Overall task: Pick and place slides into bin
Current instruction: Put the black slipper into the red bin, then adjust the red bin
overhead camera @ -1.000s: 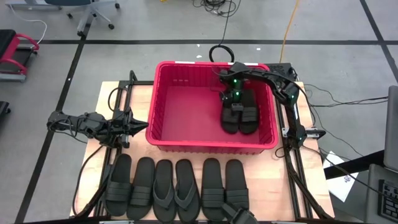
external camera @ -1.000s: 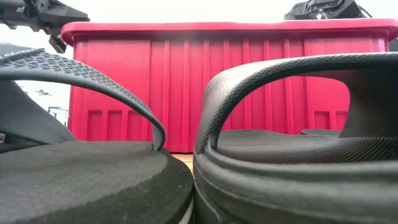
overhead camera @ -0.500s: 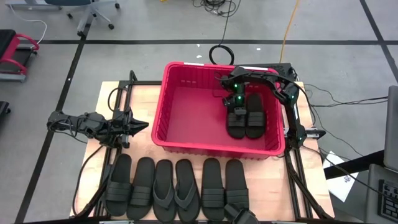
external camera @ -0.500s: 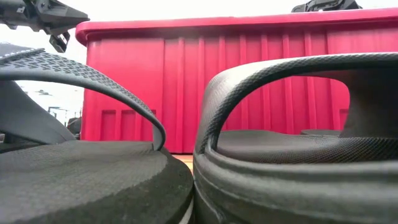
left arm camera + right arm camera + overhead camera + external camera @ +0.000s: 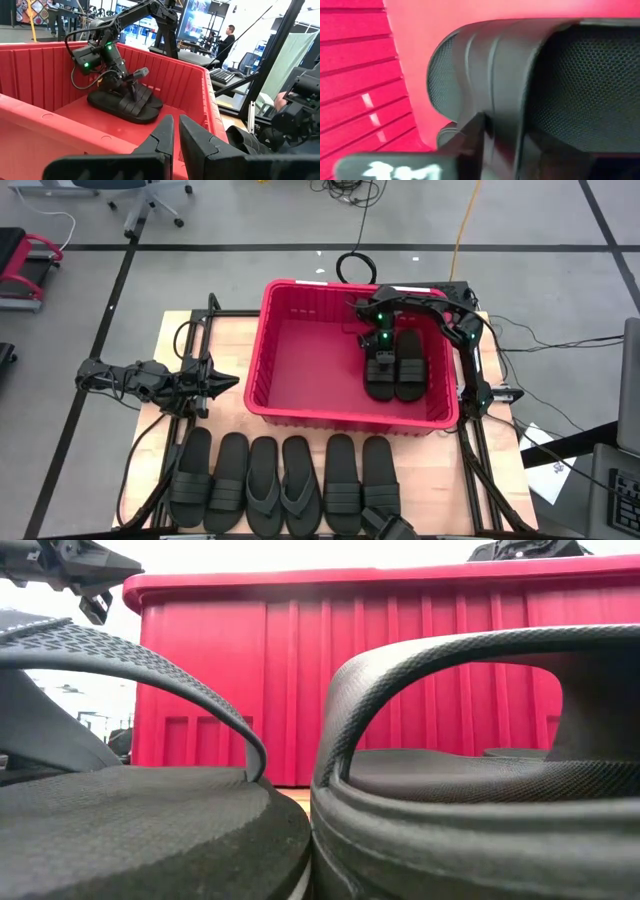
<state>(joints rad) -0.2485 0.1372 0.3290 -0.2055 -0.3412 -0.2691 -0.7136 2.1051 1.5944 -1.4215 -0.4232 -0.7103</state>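
Right gripper point(image 5: 380, 350) sits inside the bin point(image 5: 262, 330), fingers astride the strap of a slide point(image 5: 381, 374) resting on the floor (grip easing, release unconfirmed). Recommend opening fully, then lifting straight up.

Right claw point(image 5: 381, 352) low and forward; left claw point(image 5: 226, 384) pinched shut.

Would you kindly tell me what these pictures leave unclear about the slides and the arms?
- Right end effector: its fingers straddle a slide's strap in the right wrist view; gripped or released, unclear.
- Bin: in the low view its wall hides everything inside.
- Front-row slides: a black device covers the rightmost one's toe in the high view.
- Left end effector: shut, waiting outside the bin.
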